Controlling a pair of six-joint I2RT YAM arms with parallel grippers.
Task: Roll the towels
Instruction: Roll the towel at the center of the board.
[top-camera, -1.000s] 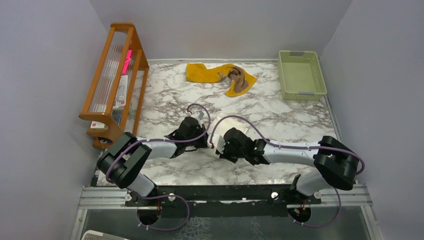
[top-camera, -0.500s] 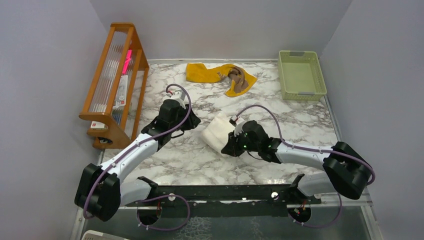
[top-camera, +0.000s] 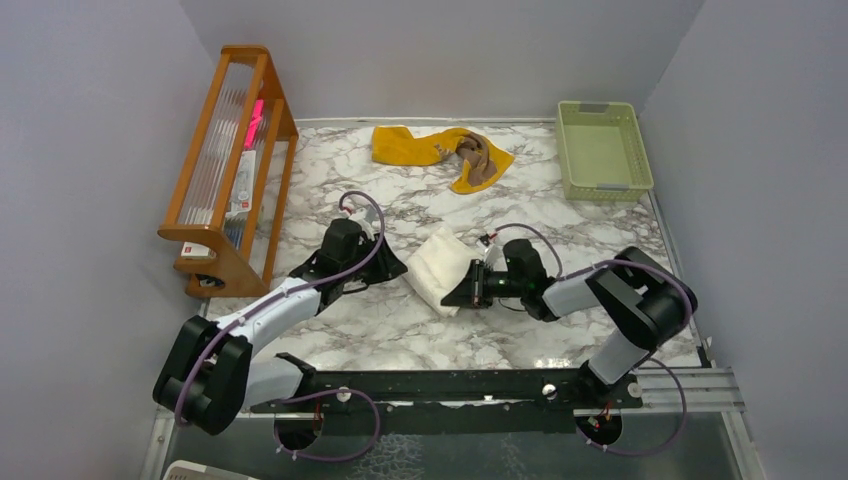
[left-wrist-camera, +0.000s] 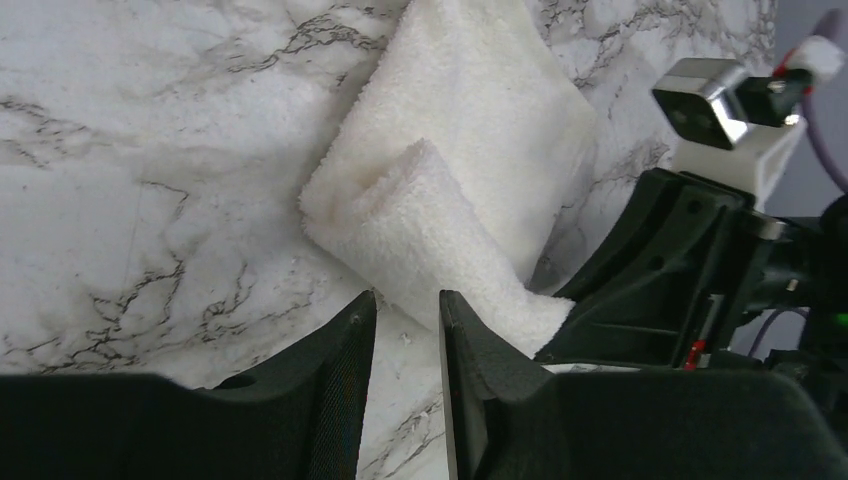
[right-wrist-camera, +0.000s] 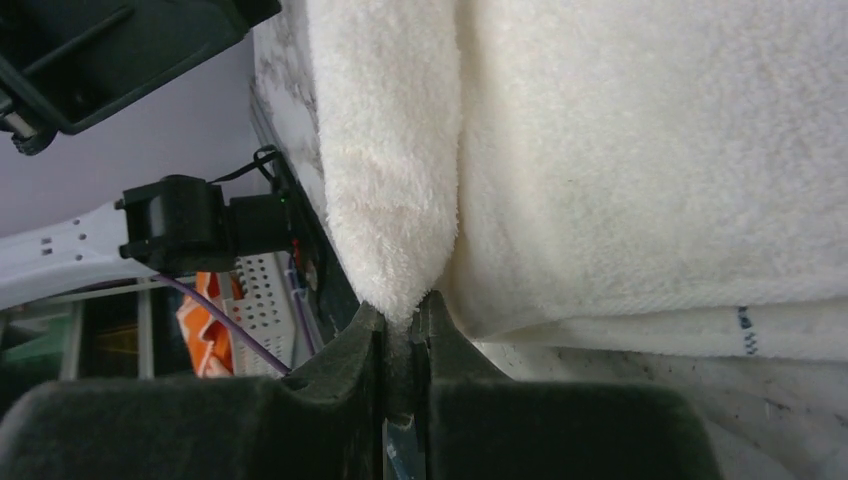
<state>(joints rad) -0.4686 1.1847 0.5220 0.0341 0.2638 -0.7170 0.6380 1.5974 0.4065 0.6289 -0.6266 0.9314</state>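
Note:
The cream-white towel (top-camera: 442, 266) lies mid-table, its near edge turned into a short roll (left-wrist-camera: 430, 240). My right gripper (top-camera: 460, 296) is shut on the end of that roll (right-wrist-camera: 395, 200), with cloth pinched between its fingertips (right-wrist-camera: 402, 318). My left gripper (top-camera: 392, 270) rests just left of the towel, open, with only marble between its fingers (left-wrist-camera: 405, 325). Its tips are close to the roll's edge and do not grip it. The mustard yellow towel (top-camera: 415, 146) lies crumpled at the back, with a brown patch on its right part.
A pale green basket (top-camera: 600, 150) stands at the back right. A wooden rack (top-camera: 225, 165) with papers stands along the left wall. Grey walls close in the marble table (top-camera: 560, 225) on three sides.
My left gripper opened, swung away to the back left, then came partway back. The right gripper stayed shut on the roll, and the towel shifted slightly.

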